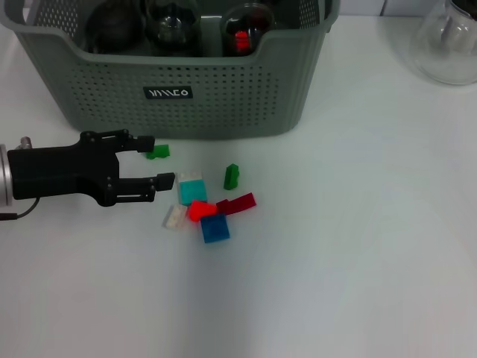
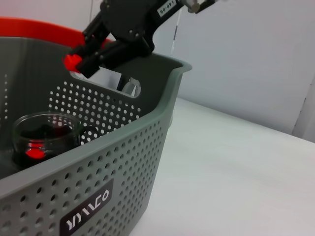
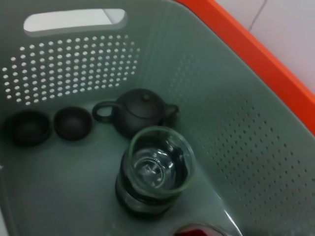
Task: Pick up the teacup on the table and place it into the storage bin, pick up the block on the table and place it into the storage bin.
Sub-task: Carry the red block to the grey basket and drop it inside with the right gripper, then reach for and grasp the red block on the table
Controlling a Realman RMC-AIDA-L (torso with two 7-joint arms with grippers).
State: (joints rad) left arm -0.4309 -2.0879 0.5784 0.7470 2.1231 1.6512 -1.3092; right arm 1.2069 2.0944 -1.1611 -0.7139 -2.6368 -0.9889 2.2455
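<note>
The left gripper [image 1: 160, 162] hovers low over the white bench [image 1: 335, 261], its fingers spread wide and empty, just beside a small green block [image 1: 157, 152] lying near the foot of the bin [image 1: 223, 104]. More blocks sit scattered close by: a teal one [image 1: 193, 191], an upright green one [image 1: 232, 176], a red one [image 1: 200, 210], a dark red one [image 1: 240, 203], a blue one [image 1: 215, 228] and a pale one [image 1: 176, 217]. Above the bin, the right gripper [image 2: 78, 61] appears to pinch a small red piece between nearly closed fingers, though the left wrist view shows it only from afar. Inside the bin the right wrist view shows a dark teapot [image 3: 138, 112], two small dark cups [image 3: 73, 123] and a glass cup [image 3: 156, 167]; a glass holding something red [image 2: 39, 142] stands by the front wall. A clear flask [image 1: 451, 45] waits at the bench's far right. Judging by this, the teacup part looks done, with no cup left on the bench, while the block work is under way and most blocks remain outside.
</note>
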